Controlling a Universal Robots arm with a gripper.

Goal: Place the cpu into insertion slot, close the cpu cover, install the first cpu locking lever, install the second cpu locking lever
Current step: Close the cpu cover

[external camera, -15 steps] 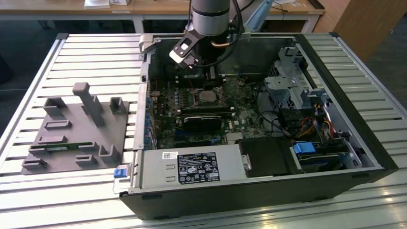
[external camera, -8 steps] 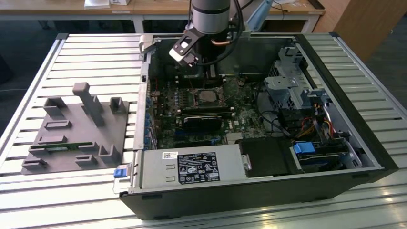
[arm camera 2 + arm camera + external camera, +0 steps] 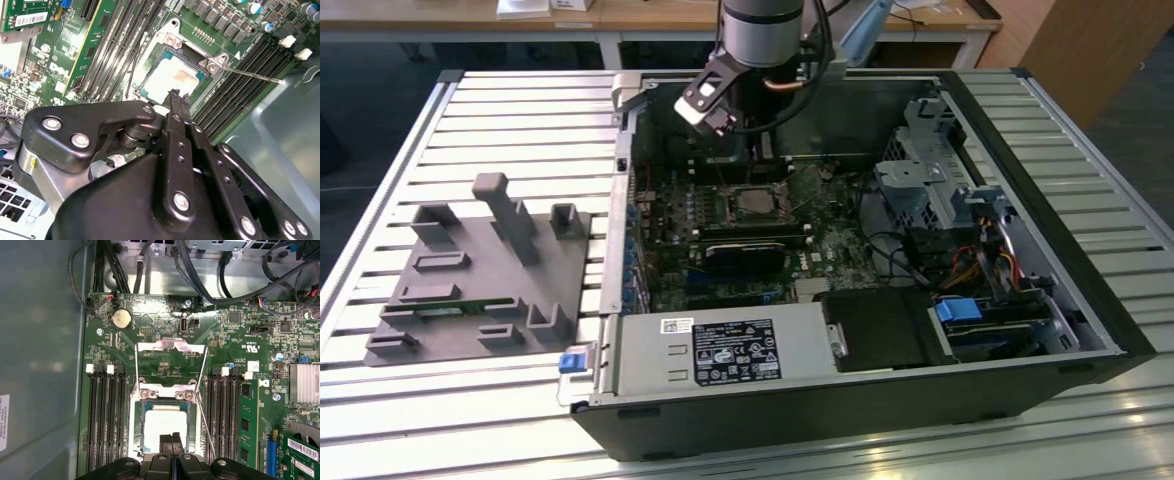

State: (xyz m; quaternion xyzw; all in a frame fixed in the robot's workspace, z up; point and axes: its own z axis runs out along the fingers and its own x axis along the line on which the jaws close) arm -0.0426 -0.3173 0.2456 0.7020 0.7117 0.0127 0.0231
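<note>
Within the insertion slot, the square cpu [image 3: 165, 424] lies pale grey.

Cpu [image 3: 165, 426]: dull silver-grey top (a pale tan smear crosses it in the second wrist view).
Insertion slot [image 3: 143, 430]: dark, blackish-teal rim.
Cpu cover [image 3: 170, 345]: shiny silver with a faint pink glint.
Pincer [image 3: 171, 439]: matt black, dotted with bright silver screw heads.
Motherboard [image 3: 225, 345]: deep green, patterned with fine pale traces.
Memory slots [image 3: 107, 425]: black rows, white latches at one end.
Coin battery [image 3: 120, 318]: silver.
Desk [image 3: 507, 110]: pale silver-grey, ribbed in parallel stripes.
Fixture [image 3: 467, 280]: plain mid-grey.
Computer case [image 3: 854, 420]: black outside, grey metal within.
Tab [image 3: 574, 362]: bright blue.
Cables [image 3: 994, 262]: red, yellow, orange.
</note>
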